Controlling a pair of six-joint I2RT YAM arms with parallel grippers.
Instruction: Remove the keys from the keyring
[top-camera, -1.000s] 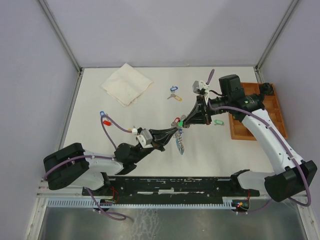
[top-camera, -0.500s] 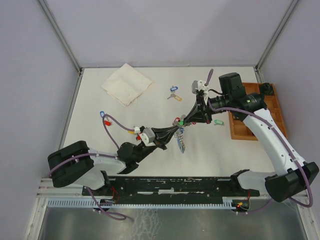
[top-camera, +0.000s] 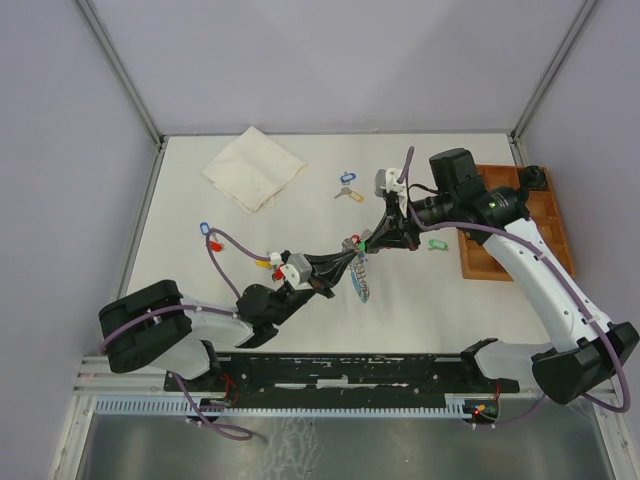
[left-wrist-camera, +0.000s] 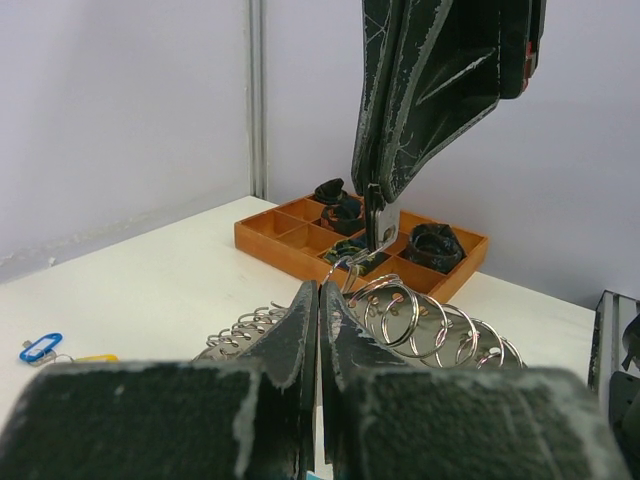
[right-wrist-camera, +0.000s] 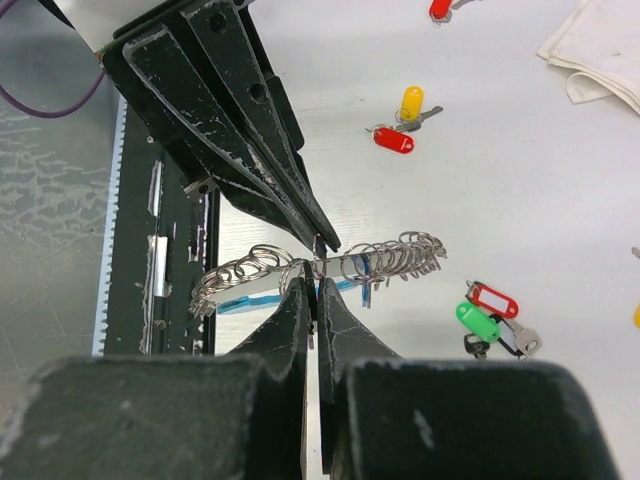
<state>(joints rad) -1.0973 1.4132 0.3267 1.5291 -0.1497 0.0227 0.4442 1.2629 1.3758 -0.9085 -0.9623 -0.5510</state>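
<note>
The keyring (right-wrist-camera: 400, 262), a loop of silvery rings on a light-blue band (right-wrist-camera: 245, 298), hangs above the table's middle between both grippers. It also shows in the top view as the keyring (top-camera: 361, 281) and in the left wrist view as ring coils (left-wrist-camera: 430, 320). My left gripper (left-wrist-camera: 320, 292) is shut on the keyring, reaching it from the left gripper's side (top-camera: 350, 263). My right gripper (right-wrist-camera: 314, 292) is shut on a small ring of the loop, its fingers (left-wrist-camera: 385, 190) coming down from above. Two tagged keys, red (right-wrist-camera: 490, 298) and green (right-wrist-camera: 478, 320), lie below.
A folded cloth (top-camera: 253, 168) lies at the back left. Loose tagged keys lie about: blue (top-camera: 347, 178), green (top-camera: 434, 244), red and blue (top-camera: 208, 232), yellow and red (top-camera: 268, 262). A wooden compartment tray (top-camera: 520, 225) stands at the right edge.
Both grippers have stayed shut at the keyring. The right wrist has turned a little, and the left arm has crept slightly inward with it.
</note>
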